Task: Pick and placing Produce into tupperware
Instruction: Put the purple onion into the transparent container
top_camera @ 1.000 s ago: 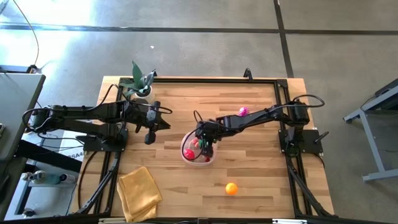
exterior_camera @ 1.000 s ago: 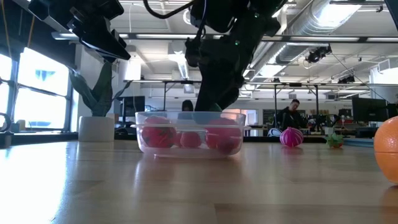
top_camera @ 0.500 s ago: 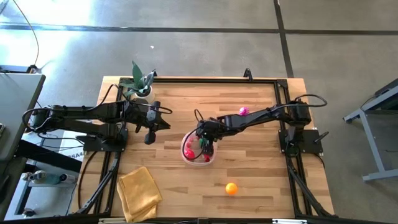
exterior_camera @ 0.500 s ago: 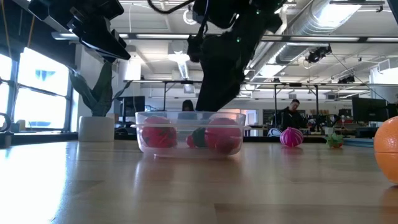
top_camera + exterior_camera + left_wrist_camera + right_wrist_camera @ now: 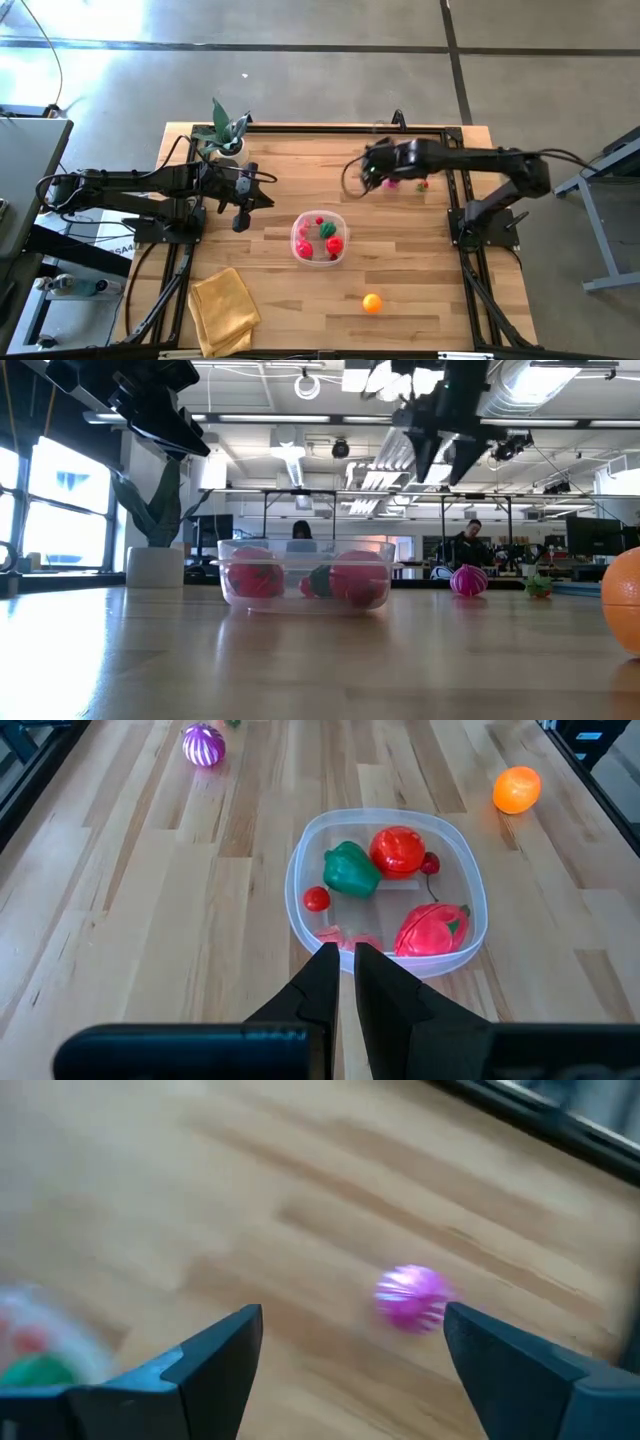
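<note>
Right gripper (image 5: 350,1370) hangs released over the magenta-pink veggie (image 5: 413,1296), lined up to grab it for the tupperware (image 5: 319,238), while the left gripper (image 5: 340,982) sits clenched and idle.

Magenta toy (image 5: 413,1296) blurred; orange ball (image 5: 624,600) cut off by edge.

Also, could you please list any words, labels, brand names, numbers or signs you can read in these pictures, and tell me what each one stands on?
None can be read.
The tupperware and the toy produce in it carry no lettering that shows.
The wooden table, the yellow cloth and both arms show no legible marking.
A white label beside the table's left edge has dark print, too small to read.
Signs in the room behind, in the low view, are too small to read.
</note>
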Robot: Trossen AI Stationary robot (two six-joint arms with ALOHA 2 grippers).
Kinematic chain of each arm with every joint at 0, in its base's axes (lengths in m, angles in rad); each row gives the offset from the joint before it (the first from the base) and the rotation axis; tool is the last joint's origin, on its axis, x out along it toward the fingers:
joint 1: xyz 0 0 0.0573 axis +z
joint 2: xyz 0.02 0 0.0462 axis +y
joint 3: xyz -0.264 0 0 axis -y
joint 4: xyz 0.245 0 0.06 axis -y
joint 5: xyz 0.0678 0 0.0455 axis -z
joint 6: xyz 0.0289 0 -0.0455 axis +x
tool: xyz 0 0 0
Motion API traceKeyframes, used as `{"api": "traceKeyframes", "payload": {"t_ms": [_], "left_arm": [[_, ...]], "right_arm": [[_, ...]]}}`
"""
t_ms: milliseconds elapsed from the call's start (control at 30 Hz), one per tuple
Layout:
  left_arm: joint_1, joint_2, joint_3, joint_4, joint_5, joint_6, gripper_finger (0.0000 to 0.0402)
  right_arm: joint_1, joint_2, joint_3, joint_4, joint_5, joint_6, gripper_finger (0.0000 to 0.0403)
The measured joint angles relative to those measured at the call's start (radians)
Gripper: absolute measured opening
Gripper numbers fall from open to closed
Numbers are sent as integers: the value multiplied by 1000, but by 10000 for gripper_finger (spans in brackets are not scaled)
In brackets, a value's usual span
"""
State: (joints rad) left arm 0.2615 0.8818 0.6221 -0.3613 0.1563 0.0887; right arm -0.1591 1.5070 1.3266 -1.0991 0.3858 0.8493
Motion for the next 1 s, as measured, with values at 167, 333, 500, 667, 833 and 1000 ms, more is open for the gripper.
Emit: {"api": "traceKeyframes", "payload": {"t_ms": [167, 333, 500, 667, 833, 1000], "left_arm": [[0, 0, 0, 0, 0, 0, 26], [0, 0, 0, 1, 0, 0, 26], [0, 0, 0, 0, 0, 0, 26], [0, 0, 0, 0, 0, 0, 26], [0, 0, 0, 0, 0, 0, 26], [0, 0, 0, 0, 0, 0, 26]], "right_arm": [[-125, -18, 0, -102, 1, 81, 302], [-244, 31, 0, -104, -31, 27, 302], [-313, 110, 0, -101, -104, -5, 302], [-343, 175, 0, -89, -147, -17, 302], [-346, 212, 0, -65, -180, -20, 302], [-345, 217, 0, -52, -180, -28, 302]]}}
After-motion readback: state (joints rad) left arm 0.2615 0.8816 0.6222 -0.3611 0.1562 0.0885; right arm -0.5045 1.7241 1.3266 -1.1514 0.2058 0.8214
